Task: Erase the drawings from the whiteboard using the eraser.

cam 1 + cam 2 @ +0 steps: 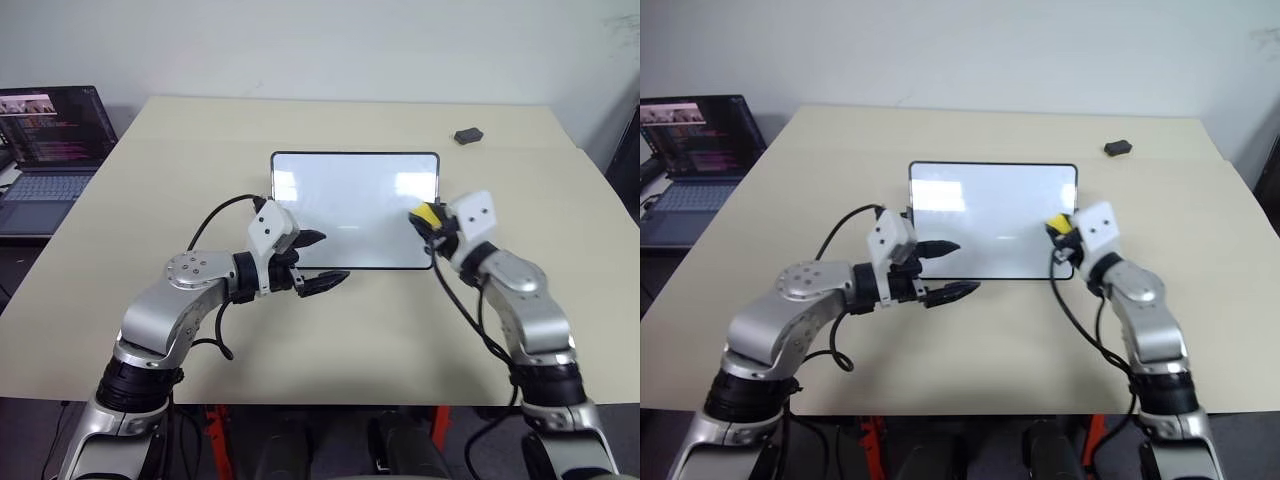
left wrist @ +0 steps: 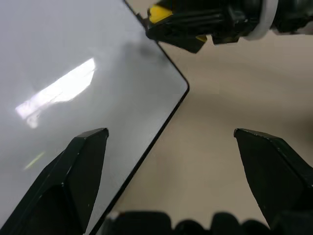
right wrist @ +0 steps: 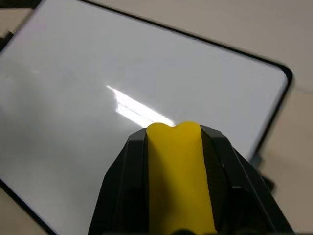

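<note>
The right gripper [image 1: 428, 222] pinches the yellow eraser [image 3: 177, 171] tightly between its two black fingers; the block sticks out a little past the fingertips. It hangs in front of the right end of the whiteboard [image 1: 350, 205]. Whether the eraser touches the glossy surface, I cannot tell. The left gripper [image 1: 322, 262] has its fingers spread wide and holds nothing; it stands at the lower long edge of the board, one fingertip in front of the white surface and the other over the beige table [image 1: 300, 350]. The board stands upright in the middle of the table. I see no marker drawings on it. Far behind on the right lies a small dark grey object [image 1: 468, 134], and a laptop [image 1: 50, 150] stands open at the left.
</note>
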Tool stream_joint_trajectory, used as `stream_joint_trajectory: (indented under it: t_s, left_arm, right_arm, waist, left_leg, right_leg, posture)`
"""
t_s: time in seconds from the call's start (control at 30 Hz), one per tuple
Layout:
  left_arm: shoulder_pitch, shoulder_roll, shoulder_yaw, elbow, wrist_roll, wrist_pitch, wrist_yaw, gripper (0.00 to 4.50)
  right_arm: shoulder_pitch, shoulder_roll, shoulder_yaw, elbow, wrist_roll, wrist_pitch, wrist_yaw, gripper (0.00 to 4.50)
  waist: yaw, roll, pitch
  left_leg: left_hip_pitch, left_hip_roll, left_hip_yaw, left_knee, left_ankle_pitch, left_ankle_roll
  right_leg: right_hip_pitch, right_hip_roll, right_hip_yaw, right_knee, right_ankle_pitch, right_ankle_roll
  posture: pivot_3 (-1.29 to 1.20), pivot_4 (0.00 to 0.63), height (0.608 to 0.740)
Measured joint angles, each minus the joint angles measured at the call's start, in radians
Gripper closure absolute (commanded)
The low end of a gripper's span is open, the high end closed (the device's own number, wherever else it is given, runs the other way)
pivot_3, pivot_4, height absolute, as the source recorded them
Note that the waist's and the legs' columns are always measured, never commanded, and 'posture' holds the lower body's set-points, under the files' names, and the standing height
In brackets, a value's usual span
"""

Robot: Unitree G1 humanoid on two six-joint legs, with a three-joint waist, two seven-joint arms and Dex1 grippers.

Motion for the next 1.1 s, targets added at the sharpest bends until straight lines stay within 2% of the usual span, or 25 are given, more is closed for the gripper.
stream_joint_trajectory:
  t_s: [0.23,0.37,0.57,0.8,1.1]
  left_arm:
    - [-0.061,-0.004,-0.071,0.028,0.012,-0.049,-0.086,0.0]
    - [-0.098,-0.026,-0.151,0.084,0.04,-0.092,-0.15,0.0]
    - [-0.18,-0.097,-0.238,0.148,0.079,-0.164,-0.22,0.0]
    - [-0.172,-0.099,-0.248,0.157,0.099,-0.173,-0.233,0.0]
    - [-0.151,-0.095,-0.247,0.156,0.108,-0.173,-0.227,0.0]
  right_arm:
    - [0.165,-0.016,-0.179,-0.134,0.039,0.198,-0.113,3.38]
    - [0.225,0.048,-0.221,-0.143,0.053,0.286,-0.189,3.38]
    - [0.18,0.115,-0.204,-0.115,0.053,0.316,-0.272,3.38]
    - [0.128,0.149,-0.207,-0.052,0.069,0.318,-0.318,3.38]
    - [0.117,0.134,-0.218,-0.031,0.077,0.32,-0.339,3.38]
  waist:
    - [-0.005,0.0,0.0]
    - [-0.011,0.001,0.0]
    - [-0.011,0.001,0.0]
    - [-0.008,0.001,0.0]
    - [-0.008,0.001,0.0]
  left_leg:
    - [0.003,0.0,0.002,0.001,0.0,0.0]
    - [0.004,0.001,0.004,0.001,0.0,0.001]
    - [0.004,0.001,0.005,0.002,0.0,0.001]
    - [0.003,0.002,0.004,0.001,0.0,0.001]
    - [0.003,0.002,0.004,0.001,0.0,0.001]
  right_leg:
    - [0.001,0.001,0.002,0.002,-0.003,0.005]
    - [0.0,0.007,0.004,0.004,-0.003,0.005]
    - [0.0,0.008,0.005,0.004,-0.003,0.005]
    - [0.0,0.008,0.004,0.004,-0.004,0.004]
    - [0.0,0.008,0.004,0.004,-0.004,0.004]
  posture:
    - [0.0,0.15,0.74]
    - [0.0,0.15,0.74]
    - [0.0,0.15,0.74]
    - [0.0,0.15,0.74]
    - [0.0,0.15,0.74]
